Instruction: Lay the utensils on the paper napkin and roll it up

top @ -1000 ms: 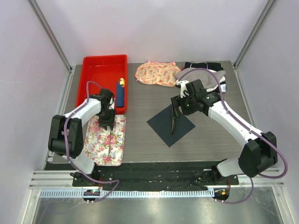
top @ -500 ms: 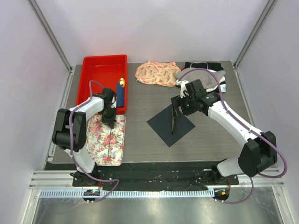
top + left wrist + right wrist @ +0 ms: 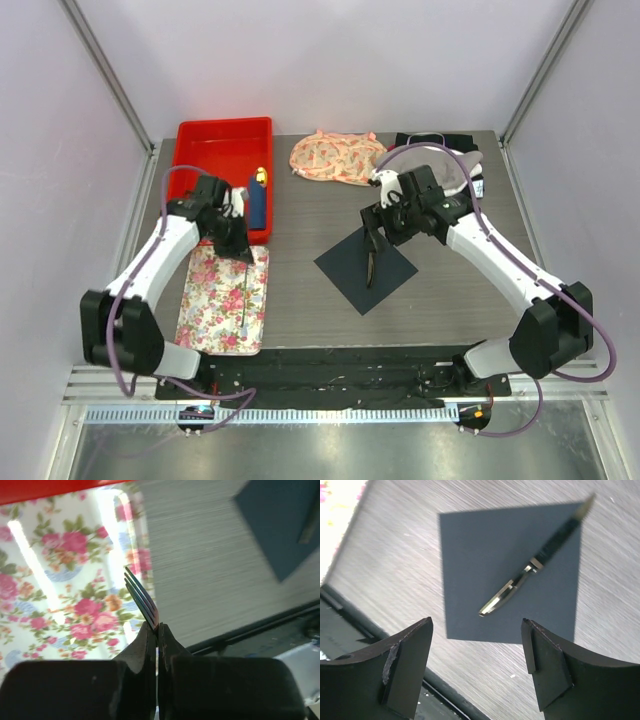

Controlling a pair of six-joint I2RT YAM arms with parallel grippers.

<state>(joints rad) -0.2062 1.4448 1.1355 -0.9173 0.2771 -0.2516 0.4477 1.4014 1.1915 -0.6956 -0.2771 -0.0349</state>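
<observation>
Two utensils, one placed so far. Top view: the slim black knife [image 3: 372, 262] lies across the flat dark navy paper napkin [image 3: 345, 272], w/ the right gripper [image 3: 378, 232] over the napkin's far corner. The left gripper [image 3: 240, 248] is well left of the napkin, as are the flower-print tray [image 3: 220, 310] & red plastic bin [image 3: 220, 150]. Left wrist view: jaws pinched tight on the black fork [image 3: 142, 597], tines pointing away, and it looks lifted off the tray; a napkin corner shows up-right across bare grey tabletop [image 3: 215, 555]. Right wrist view: fingers [image 3: 405, 665] spread wide, holding nothing, knife lying diagonal on the napkin beyond them. Step in hand, I'd say, is carrying the fork over. Keep it level, come in low, and lay it beside & parallel to the knife near the napkin's middle so both roll together. The right arm should prob. back off the napkin first to avoid a clash. No brand, label or writing legible in any view.
</observation>
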